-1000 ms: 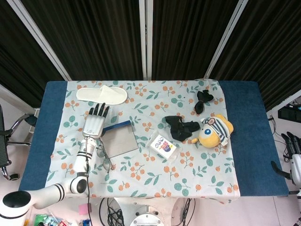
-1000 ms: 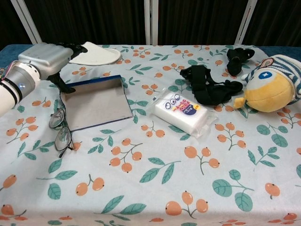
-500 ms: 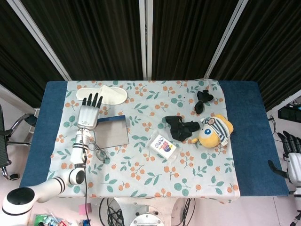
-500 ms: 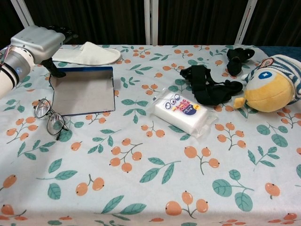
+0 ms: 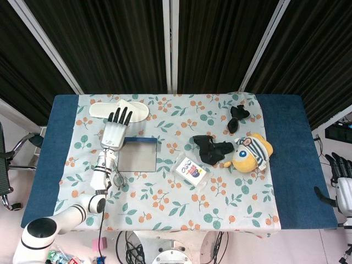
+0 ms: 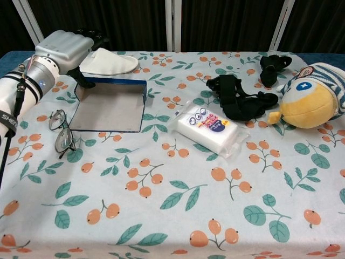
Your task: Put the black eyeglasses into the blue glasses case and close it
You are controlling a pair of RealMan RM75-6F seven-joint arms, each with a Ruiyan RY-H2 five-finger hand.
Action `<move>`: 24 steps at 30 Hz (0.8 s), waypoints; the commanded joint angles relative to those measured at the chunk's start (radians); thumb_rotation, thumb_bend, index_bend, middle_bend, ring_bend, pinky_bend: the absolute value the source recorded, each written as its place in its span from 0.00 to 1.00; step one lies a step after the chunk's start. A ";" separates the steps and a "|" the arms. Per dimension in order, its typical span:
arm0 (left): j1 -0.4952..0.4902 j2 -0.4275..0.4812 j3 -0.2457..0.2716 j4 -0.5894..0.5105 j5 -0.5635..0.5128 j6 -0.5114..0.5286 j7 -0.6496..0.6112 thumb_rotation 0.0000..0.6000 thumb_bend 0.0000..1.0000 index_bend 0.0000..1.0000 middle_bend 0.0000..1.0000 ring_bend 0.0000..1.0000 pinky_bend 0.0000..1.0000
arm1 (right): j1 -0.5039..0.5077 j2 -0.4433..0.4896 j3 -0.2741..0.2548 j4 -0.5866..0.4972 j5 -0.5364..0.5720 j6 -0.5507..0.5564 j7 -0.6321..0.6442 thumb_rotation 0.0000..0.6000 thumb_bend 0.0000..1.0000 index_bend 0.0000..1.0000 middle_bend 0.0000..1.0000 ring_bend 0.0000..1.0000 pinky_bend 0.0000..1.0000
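My table (image 5: 286,165) blue-topped, floral cloth (image 5: 181,203) spread over it, black curtains (image 5: 121,44) behind with white frame bars (image 5: 169,44), pale floor (image 5: 308,247) below.

Left hand (image 5: 115,133) stretched forward over the worktop (image 5: 286,165) on a long white arm, back up, dark fingers (image 5: 121,116) straight and slightly apart, gripping nothing. Right hand (image 5: 342,181) hanging off the right edge, fingers pointing up, empty, apart.

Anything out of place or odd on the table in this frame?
Nothing looks spilled or damaged. The black eyeglasses lie on the cloth beside the blue glasses case, not in it. The left hand is at the case's far edge; a lone white slipper lies behind.
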 commanded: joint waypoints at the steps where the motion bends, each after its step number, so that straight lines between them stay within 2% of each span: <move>1: -0.008 -0.016 -0.002 0.041 0.005 -0.015 -0.007 1.00 0.18 0.00 0.00 0.01 0.16 | -0.001 0.002 0.001 0.004 0.003 -0.001 0.006 1.00 0.20 0.00 0.00 0.00 0.00; 14: 0.005 0.003 -0.019 0.057 0.012 0.000 -0.019 1.00 0.17 0.00 0.00 0.01 0.16 | 0.006 -0.002 -0.001 -0.002 -0.004 -0.007 -0.001 1.00 0.20 0.00 0.00 0.00 0.00; 24: 0.045 0.030 -0.007 -0.006 0.007 -0.014 -0.020 1.00 0.13 0.00 0.00 0.01 0.16 | 0.002 0.002 -0.004 -0.010 -0.005 -0.002 -0.009 1.00 0.20 0.00 0.00 0.00 0.00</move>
